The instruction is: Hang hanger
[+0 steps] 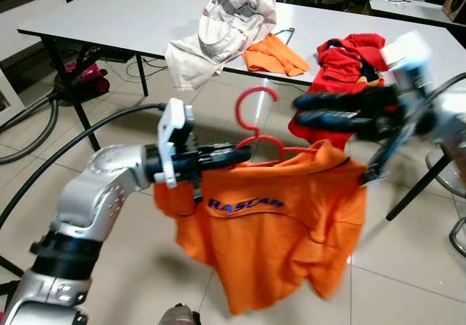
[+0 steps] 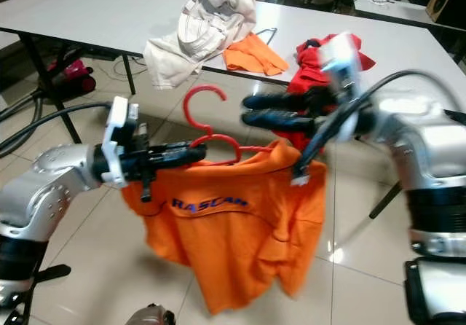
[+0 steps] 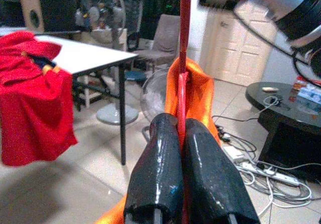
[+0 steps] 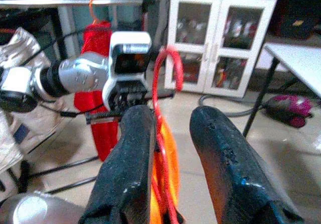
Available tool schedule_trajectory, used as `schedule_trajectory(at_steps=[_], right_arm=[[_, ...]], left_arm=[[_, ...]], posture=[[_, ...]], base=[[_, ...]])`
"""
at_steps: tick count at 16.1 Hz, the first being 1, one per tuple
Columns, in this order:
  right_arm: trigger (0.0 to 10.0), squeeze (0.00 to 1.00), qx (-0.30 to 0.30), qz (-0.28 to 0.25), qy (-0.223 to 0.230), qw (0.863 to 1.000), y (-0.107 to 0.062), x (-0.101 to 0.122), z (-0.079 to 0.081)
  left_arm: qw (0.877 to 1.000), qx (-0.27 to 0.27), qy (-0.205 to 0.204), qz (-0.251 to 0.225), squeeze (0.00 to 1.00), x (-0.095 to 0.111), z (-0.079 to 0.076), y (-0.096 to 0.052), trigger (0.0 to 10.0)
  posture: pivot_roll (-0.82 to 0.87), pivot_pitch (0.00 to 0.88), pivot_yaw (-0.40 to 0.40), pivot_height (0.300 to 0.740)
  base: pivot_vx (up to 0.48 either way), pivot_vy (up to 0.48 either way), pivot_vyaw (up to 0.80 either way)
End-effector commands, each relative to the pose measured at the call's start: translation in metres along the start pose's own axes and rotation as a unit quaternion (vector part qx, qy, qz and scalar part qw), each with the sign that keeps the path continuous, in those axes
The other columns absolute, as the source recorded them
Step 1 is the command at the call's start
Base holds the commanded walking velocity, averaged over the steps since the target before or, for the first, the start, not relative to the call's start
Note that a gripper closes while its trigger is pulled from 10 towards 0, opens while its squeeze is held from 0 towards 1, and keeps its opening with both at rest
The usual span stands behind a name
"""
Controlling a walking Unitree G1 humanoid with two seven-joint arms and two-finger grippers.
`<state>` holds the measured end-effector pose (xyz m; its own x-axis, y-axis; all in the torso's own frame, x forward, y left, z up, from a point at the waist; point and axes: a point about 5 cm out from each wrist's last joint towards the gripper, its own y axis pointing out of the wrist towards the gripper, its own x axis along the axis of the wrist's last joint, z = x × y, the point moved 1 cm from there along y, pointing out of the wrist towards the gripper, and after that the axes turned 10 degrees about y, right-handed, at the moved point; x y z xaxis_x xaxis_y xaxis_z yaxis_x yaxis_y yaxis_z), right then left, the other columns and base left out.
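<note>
My left gripper (image 1: 229, 154) is pinched tight on the arm of the red hanger (image 1: 256, 124), which carries an orange polo shirt (image 1: 277, 223) in mid-air. My right gripper (image 1: 302, 110), blurred, has its fingers apart beside the hook. Behind, the white table (image 1: 131, 12) holds a beige garment (image 1: 226, 26) and red clothes (image 1: 346, 59).

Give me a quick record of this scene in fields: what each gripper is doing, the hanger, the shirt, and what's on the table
left gripper: shut on the red plastic hanger, near the base of the hook
right gripper: fingers open, beside the hanger's hook, blurred
hanger: held in the air, hook up
orange polo shirt with dark lettering: draped on the hanger
white table: beige garment, small orange cloth, red garment hanging over the edge
</note>
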<state>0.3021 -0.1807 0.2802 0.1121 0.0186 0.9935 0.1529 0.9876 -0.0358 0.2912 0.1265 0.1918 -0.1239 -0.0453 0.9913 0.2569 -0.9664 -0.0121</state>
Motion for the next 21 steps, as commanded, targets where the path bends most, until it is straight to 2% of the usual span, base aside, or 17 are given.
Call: schedule_trajectory(at_steps=[1, 2, 3, 5, 6, 7, 8, 9, 10, 11, 13, 15, 17, 18, 19, 20, 21], right_arm=[[10.0, 0.24, -0.012, -0.015, -0.016, 1.000, -0.012, 0.011, 0.004], [10.0, 0.00, -0.025, -0.015, -0.020, 0.999, -0.016, 0.011, 0.004], [10.0, 0.00, -0.071, -0.010, -0.029, 0.997, -0.026, 0.005, 0.002], [10.0, 0.00, -0.168, 0.008, -0.037, 0.985, -0.025, -0.027, 0.001], [10.0, 0.00, -0.228, 0.041, -0.013, 0.973, -0.005, -0.069, 0.004], [10.0, 0.00, -0.251, 0.028, 0.001, 0.968, 0.006, -0.083, 0.004], [10.0, 0.00, -0.270, 0.009, 0.014, 0.963, 0.014, -0.092, 0.004], [10.0, 0.00, -0.322, -0.031, 0.028, 0.946, 0.028, -0.109, 0.002], [10.0, 0.00, -0.355, -0.053, 0.065, 0.931, 0.035, -0.123, 0.001], [10.0, 0.00, -0.371, -0.057, 0.072, 0.924, 0.039, -0.131, 0.000], [10.0, 0.00, -0.419, -0.057, 0.070, 0.904, 0.048, -0.150, -0.001], [10.0, 0.00, -0.428, -0.053, 0.051, 0.901, 0.059, -0.157, 0.004], [10.0, 0.00, -0.445, -0.072, 0.074, 0.890, 0.062, -0.160, 0.005], [10.0, 0.00, -0.461, -0.091, 0.091, 0.878, 0.063, -0.163, 0.004], [10.0, 0.00, -0.463, -0.097, 0.098, 0.876, 0.064, -0.165, 0.003], [10.0, 0.00, -0.442, -0.088, 0.096, 0.887, 0.072, -0.170, 0.004], [10.0, 0.00, -0.421, -0.077, 0.087, 0.900, 0.078, -0.171, 0.005]], left_arm=[[1.000, 0.021, 0.019, 0.004, 0.00, 0.003, 0.003, -0.007, 0.0], [0.999, 0.040, 0.021, 0.018, 0.00, -0.001, 0.004, -0.013, 0.0], [0.990, 0.123, 0.040, 0.049, 0.00, -0.011, 0.014, -0.028, 0.0], [0.942, 0.326, 0.045, 0.061, 0.00, -0.015, 0.029, -0.055, 0.0], [0.909, 0.414, 0.001, 0.056, 0.00, -0.022, 0.021, -0.063, 1.6], [0.905, 0.422, -0.014, 0.062, 0.00, -0.029, 0.011, -0.062, 10.0], [0.900, 0.430, -0.023, 0.069, 0.00, -0.035, 0.004, -0.062, 10.0], [0.876, 0.470, -0.062, 0.085, 0.00, -0.050, -0.007, -0.064, 10.0], [0.865, 0.486, -0.074, 0.105, 0.00, -0.060, -0.015, -0.063, 10.0], [0.860, 0.493, -0.066, 0.112, 0.00, -0.062, -0.016, -0.061, 10.0], [0.831, 0.538, -0.071, 0.123, 0.00, -0.070, -0.017, -0.062, 10.0], [0.823, 0.544, -0.091, 0.137, 0.00, -0.076, -0.025, -0.068, 10.0], [0.811, 0.562, -0.088, 0.138, 0.00, -0.077, -0.027, -0.073, 10.0], [0.814, 0.538, -0.106, 0.193, 0.00, -0.089, -0.036, -0.073, 10.0], [0.816, 0.527, -0.110, 0.211, 0.00, -0.094, -0.041, -0.071, 10.0], [0.811, 0.544, -0.087, 0.195, 0.00, -0.089, -0.042, -0.070, 10.0], [0.793, 0.573, -0.050, 0.201, 0.00, -0.084, -0.037, -0.074, 10.0]], posture=[[0.01, 0.004, -0.004, 0.740], [0.01, 0.002, 0.000, 0.740], [0.01, 0.000, 0.006, 0.740], [0.02, 0.000, 0.009, 0.740], [0.02, 0.000, 0.013, 0.740], [0.03, 0.000, 0.008, 0.740], [0.03, 0.000, 0.002, 0.740], [0.04, 0.000, -0.013, 0.740], [0.05, 0.000, -0.030, 0.740], [0.07, 0.000, -0.044, 0.740], [0.08, 0.000, -0.045, 0.740], [0.11, 0.000, -0.041, 0.740], [0.13, 0.000, -0.049, 0.740], [0.14, 0.000, -0.064, 0.740], [0.14, 0.000, -0.064, 0.740], [0.15, 0.000, -0.075, 0.740], [0.16, 0.000, -0.080, 0.740]], base=[[0.000, 0.000, 0.00], [0.000, 0.000, 0.00], [0.000, 0.000, 0.00], [0.000, 0.000, 0.00], [0.000, 0.000, 0.00], [0.000, 0.000, 0.00], [0.000, 0.000, 0.00], [0.000, 0.000, 0.00], [0.000, 0.000, 0.00], [0.000, 0.000, 0.00], [0.000, 0.000, 0.00], [0.000, 0.000, 0.00], [0.000, 0.000, 0.80], [0.000, 0.000, 0.80], [0.000, 0.000, 0.80], [0.000, 0.000, 0.80], [0.000, 0.000, 0.80]])
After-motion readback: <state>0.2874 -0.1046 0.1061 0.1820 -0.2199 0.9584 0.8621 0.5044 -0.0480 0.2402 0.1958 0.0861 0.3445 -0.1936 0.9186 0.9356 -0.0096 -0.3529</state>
